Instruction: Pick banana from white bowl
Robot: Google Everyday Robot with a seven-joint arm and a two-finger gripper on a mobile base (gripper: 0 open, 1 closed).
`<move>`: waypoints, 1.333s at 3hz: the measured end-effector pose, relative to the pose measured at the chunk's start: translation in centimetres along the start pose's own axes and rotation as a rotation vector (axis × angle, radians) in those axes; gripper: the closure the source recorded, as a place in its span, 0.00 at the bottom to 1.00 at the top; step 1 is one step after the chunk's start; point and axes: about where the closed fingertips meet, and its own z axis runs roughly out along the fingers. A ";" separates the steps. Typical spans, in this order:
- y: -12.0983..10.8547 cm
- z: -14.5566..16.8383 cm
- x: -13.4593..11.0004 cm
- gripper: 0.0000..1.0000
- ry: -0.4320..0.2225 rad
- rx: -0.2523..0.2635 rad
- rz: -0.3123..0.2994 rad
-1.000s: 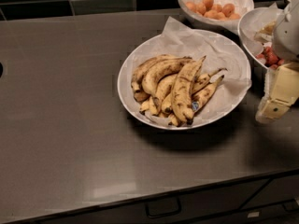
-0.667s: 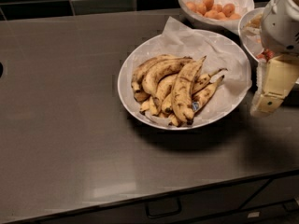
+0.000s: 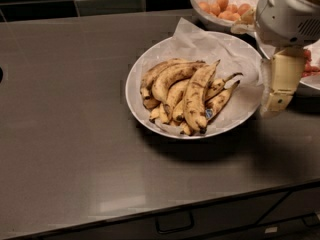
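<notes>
The white bowl (image 3: 150, 64), wide and lined with crinkled white paper, sits at the middle of the dark counter. Several spotted bananas lie in it. The banana (image 3: 196, 95), the thickest one, lies on top, its dark stem tip pointing up and back. My gripper (image 3: 276, 91) hangs from the white arm at the right, just over the bowl's right rim, to the right of the bananas and above them. It holds nothing.
A smaller white bowl of orange round fruits (image 3: 223, 6) stands at the back right. A white bowl with red fruit (image 3: 311, 69) is partly hidden behind the arm at the right edge. The counter's front edge with a drawer handle (image 3: 174, 223) runs along the bottom.
The arm and gripper have moved left, from beside the bowl to over its right rim. The bananas have not moved.
</notes>
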 end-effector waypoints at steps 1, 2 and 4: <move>-0.8 0.7 -0.6 0.00 -0.011 0.001 -0.039; -1.8 2.1 -2.0 0.00 -0.053 -0.038 -0.191; -2.6 3.0 -1.8 0.18 -0.036 -0.063 -0.220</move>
